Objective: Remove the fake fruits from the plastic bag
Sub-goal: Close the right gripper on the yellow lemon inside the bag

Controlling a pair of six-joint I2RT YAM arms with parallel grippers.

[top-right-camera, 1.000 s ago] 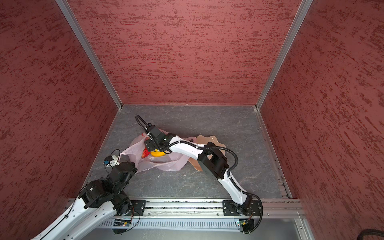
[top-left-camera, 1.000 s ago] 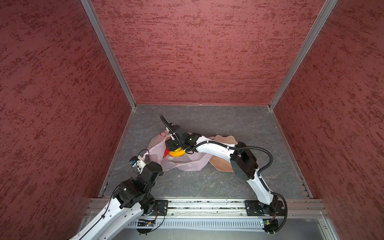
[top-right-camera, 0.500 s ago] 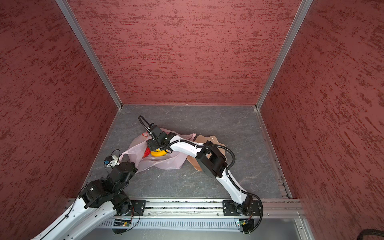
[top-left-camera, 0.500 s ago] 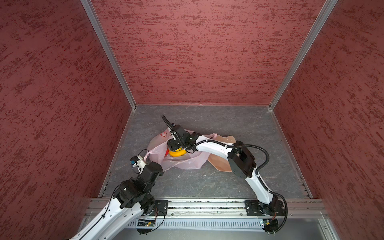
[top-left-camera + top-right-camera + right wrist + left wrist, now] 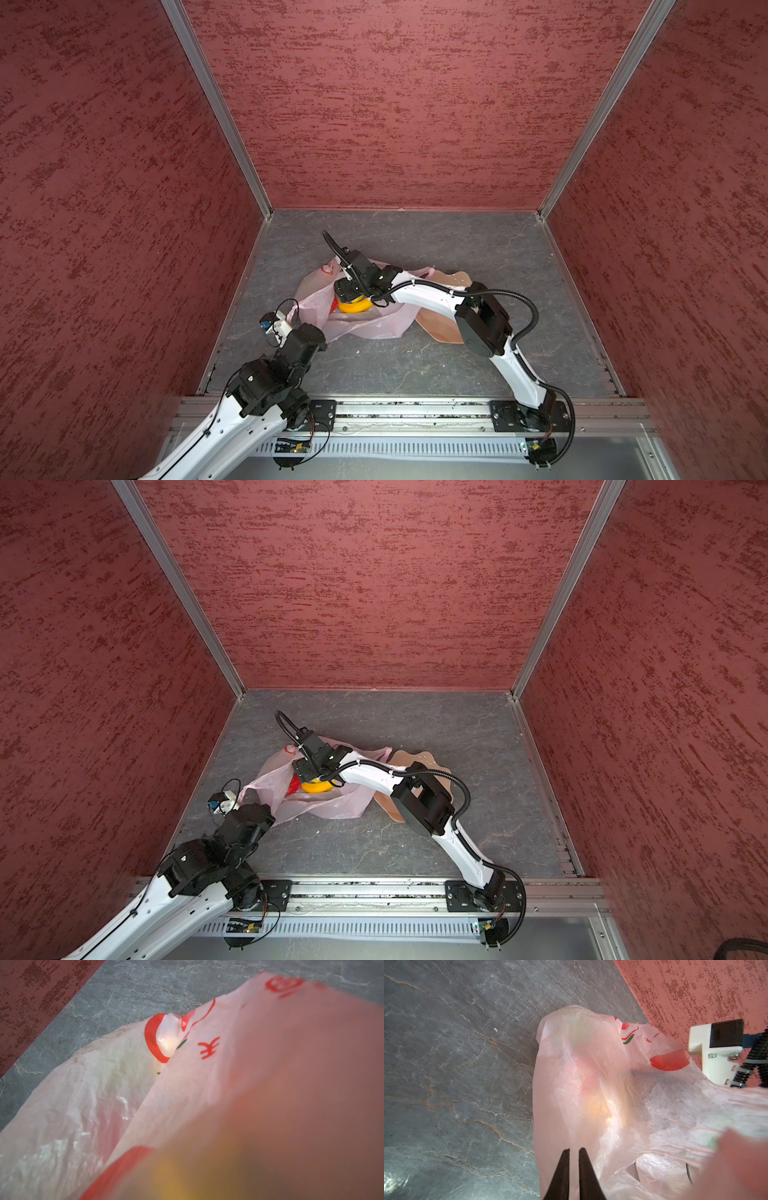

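Firstly, the left claw (image 5: 574,1150) is pinched narrow on the pink plastic bag (image 5: 374,328), at its eight o'clock on the bench (image 5: 415,365). A yellow fruit (image 5: 353,306) lies in the bag's mouth under the right claw (image 5: 347,291); with its jaws hidden, I cannot tell their state. A peach dish (image 5: 436,328) lies at the bag's three o'clock.

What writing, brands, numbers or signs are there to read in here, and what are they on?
"羊", or something very like it: red sign on the plastic bag.
Round red mark on the same bag: too blurred to read.
Small red strokes beside a red and green drawing on the bag: too small to read.
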